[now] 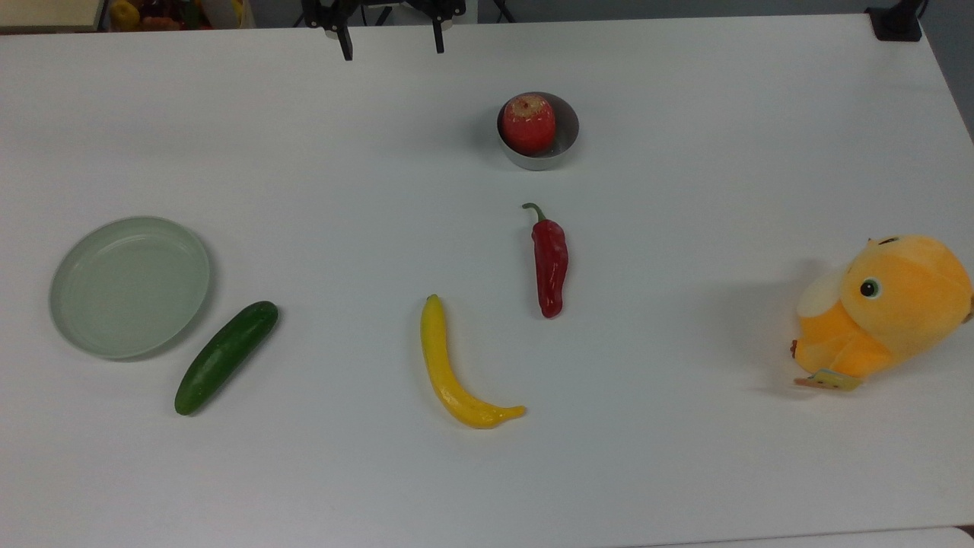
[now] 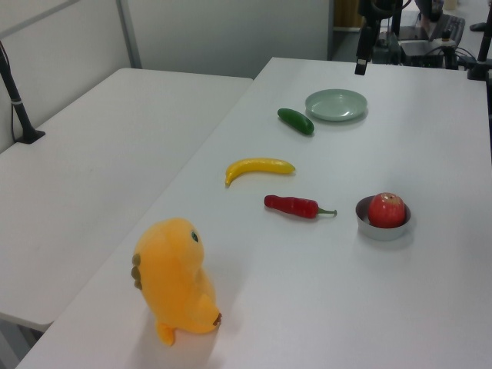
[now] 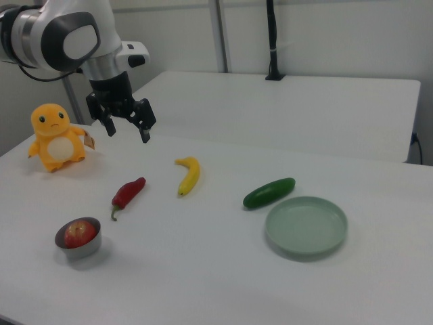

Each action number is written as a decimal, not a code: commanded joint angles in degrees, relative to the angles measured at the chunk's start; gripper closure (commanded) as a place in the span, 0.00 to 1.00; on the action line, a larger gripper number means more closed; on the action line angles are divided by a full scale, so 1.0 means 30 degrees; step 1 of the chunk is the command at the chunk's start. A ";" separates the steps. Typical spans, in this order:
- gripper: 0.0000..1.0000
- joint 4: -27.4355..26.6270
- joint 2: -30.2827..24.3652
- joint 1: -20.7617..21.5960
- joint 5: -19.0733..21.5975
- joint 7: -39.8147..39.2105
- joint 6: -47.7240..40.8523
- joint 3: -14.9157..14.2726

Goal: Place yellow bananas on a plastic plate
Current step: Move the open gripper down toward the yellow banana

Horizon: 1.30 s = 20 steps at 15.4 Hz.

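While the gripper hangs in the air above the table, we see its two fingers spread well apart with nothing between them. In the top view it sits at the table's far edge, well apart from everything on the surface.

We find the banana lying flat on the bare tabletop, a little nearer the top view's bottom edge than the middle, its hooked tip pointing toward the top view's right. It touches nothing. The plate rests toward the table's edge at the top view's left, and we see nothing in it. Between the two lies a cucumber, set on a slant just beside the plate's rim; we cannot tell whether they touch.

Near the banana, toward the top view's right and a bit farther up the table, a red chili pepper lies lengthwise with its green stem toward the far edge. Beyond it, a small metal bowl holds a red apple. By the table's edge at the top view's right we see an orange plush toy standing alone.
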 commanded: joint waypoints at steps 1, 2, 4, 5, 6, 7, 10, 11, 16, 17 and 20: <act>0.00 0.0101 -0.0070 0.0233 0.0069 -0.0470 0.0001 -0.0348; 0.00 0.0102 -0.0042 0.0234 0.0095 -0.0501 -0.0002 -0.0319; 0.00 0.0102 -0.0042 0.0263 0.0095 -0.0530 -0.0031 -0.0319; 0.00 0.0102 -0.0071 0.0234 0.0153 -0.0501 -0.0060 -0.0319; 0.00 0.0073 -0.0071 0.0234 0.0183 -0.0501 -0.0060 -0.0319; 0.00 0.0073 -0.0071 0.0234 0.0212 -0.0501 -0.0060 -0.0319; 0.00 -0.0103 0.0017 0.0233 0.0154 -0.0530 -0.0206 -0.0319; 0.00 -0.0161 0.0075 0.0234 0.0096 -0.0646 -0.0584 -0.0319; 0.00 -0.0279 0.1479 0.0292 -0.0429 -0.3078 -0.0823 -0.0114; 0.00 -0.0250 0.1714 0.0292 -0.0635 -0.3137 -0.0619 -0.0085; 0.00 -0.0075 0.2504 0.0234 -0.0579 -0.2963 0.1105 -0.0085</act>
